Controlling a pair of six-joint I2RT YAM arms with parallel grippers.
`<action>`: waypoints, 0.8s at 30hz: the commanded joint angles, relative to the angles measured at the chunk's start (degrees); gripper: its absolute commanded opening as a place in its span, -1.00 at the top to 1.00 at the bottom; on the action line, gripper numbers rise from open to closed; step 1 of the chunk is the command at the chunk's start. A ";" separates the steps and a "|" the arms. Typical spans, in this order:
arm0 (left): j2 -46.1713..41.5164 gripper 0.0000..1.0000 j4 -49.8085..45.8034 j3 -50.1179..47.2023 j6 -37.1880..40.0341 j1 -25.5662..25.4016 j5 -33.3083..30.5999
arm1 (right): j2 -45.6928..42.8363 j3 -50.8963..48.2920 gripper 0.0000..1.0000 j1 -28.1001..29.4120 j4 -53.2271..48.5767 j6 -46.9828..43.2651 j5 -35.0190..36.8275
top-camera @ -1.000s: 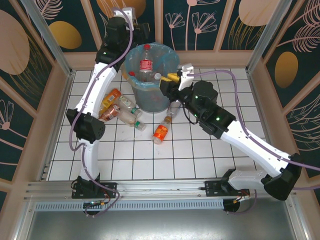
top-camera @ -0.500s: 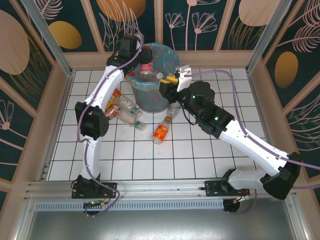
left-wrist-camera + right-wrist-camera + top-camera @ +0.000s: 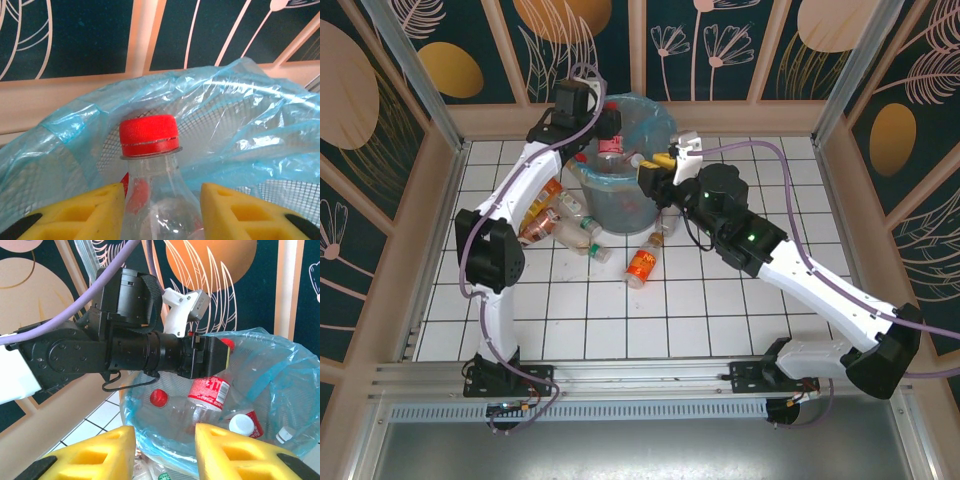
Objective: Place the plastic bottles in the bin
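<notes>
One red-capped bottle [image 3: 149, 135] is standing inside the bin [image 3: 620, 205], with the left gripper [image 3: 161, 191] just lowered to it; the right gripper [image 3: 165, 434] is idling half-open, empty, nearby.

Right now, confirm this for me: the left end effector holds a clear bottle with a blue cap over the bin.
Wrong on the cap: it is red, not blue. The left wrist view shows it; the left end effector is at the clear bottle inside the bin, not holding it over the bin.
</notes>
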 commanded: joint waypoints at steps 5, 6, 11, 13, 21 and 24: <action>3.75 -0.12 -8.59 6.08 1.63 -0.52 1.95 | 1.23 1.48 0.25 -0.29 1.60 1.07 -1.32; 3.79 -0.18 -8.60 8.10 1.42 -0.56 2.22 | 1.31 1.81 0.25 -0.35 1.36 1.15 -1.51; 0.96 -0.38 -7.80 14.25 0.23 -0.53 2.46 | 0.76 2.69 0.18 -0.28 -0.92 1.26 -0.76; -1.95 -0.42 -6.31 13.18 -0.04 -0.54 2.48 | 0.38 2.47 0.14 -0.29 -1.89 1.34 -0.17; -22.44 -0.45 3.77 -6.52 0.26 -0.54 1.19 | -1.44 -1.54 -0.02 -0.35 -5.99 3.75 1.70; -31.18 -0.45 6.76 -17.24 0.55 -0.51 0.45 | -1.66 -3.43 -0.03 -0.53 -9.07 6.69 4.76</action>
